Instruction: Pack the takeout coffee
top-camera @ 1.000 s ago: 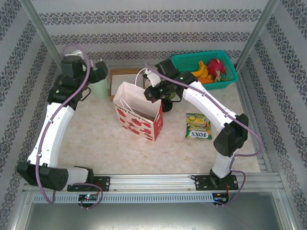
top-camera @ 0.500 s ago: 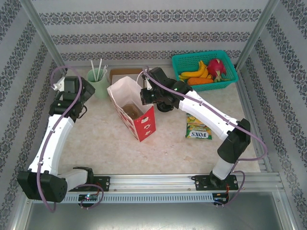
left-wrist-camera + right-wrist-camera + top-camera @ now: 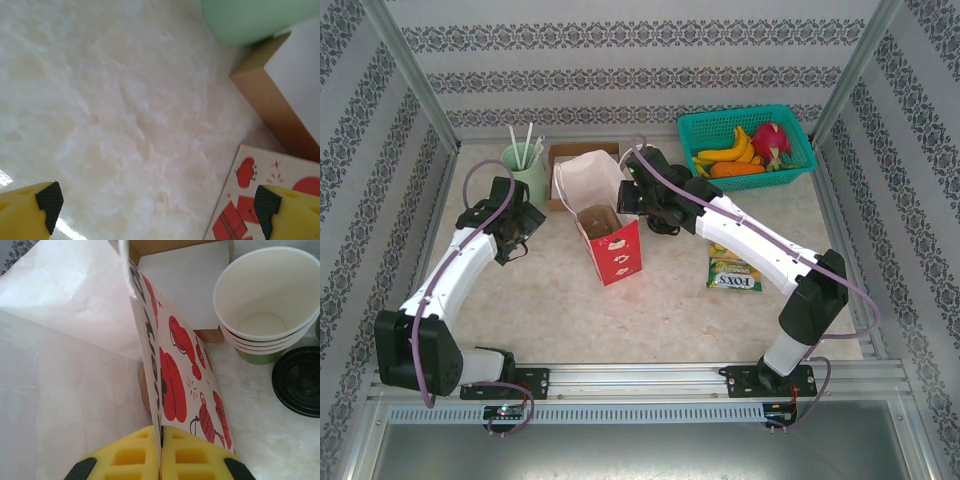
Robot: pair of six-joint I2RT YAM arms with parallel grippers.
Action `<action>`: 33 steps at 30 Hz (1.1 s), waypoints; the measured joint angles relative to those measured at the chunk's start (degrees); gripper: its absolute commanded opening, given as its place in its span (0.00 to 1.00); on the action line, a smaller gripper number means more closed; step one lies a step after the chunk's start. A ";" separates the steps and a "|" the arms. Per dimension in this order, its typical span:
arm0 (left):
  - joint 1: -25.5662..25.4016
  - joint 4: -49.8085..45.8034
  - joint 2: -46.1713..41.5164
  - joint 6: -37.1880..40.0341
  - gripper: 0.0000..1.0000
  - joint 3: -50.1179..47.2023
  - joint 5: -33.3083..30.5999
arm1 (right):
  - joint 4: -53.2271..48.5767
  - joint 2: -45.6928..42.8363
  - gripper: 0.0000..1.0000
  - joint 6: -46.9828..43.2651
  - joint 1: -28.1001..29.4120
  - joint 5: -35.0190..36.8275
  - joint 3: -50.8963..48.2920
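Change over the last second: the red-and-white printed paper bag [image 3: 612, 248] was broadside, then mid-turn, and now stands end-on with its mouth open upward. Throughout, the right tool [image 3: 161, 440] stays fully closed, pinching the bag's printed side wall at the rim. The left tool [image 3: 156, 202] was up by the pale mint-green straw holder [image 3: 527, 172] behind-left of the bag. It now hangs left of the bag, jaws spread wide, holding nothing. Judgement: the bag is presented for loading, with a brown item already inside. A loose round black lid lies flat on the desk, outside and right of the bag, just beside the stack of lidless paper cups [image 3: 266, 300]. Writing: the yellow-green sweet packet [image 3: 732, 270] on the pale marbled desk [image 3: 550, 290], right of the bag, reads "FOXS". Dark lettering along the bag's rim is too foreshortened to read.
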 measured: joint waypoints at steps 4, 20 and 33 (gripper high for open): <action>-1.55 0.70 2.82 -0.15 1.00 0.74 2.43 | 0.11 0.00 0.00 0.83 0.20 0.04 -0.02; -2.80 1.60 6.93 -0.13 1.00 2.21 5.07 | 0.37 1.68 0.06 2.95 0.20 1.81 0.28; -3.69 2.14 10.08 -0.07 1.00 3.93 6.54 | -0.22 1.68 0.11 3.13 0.35 4.13 0.39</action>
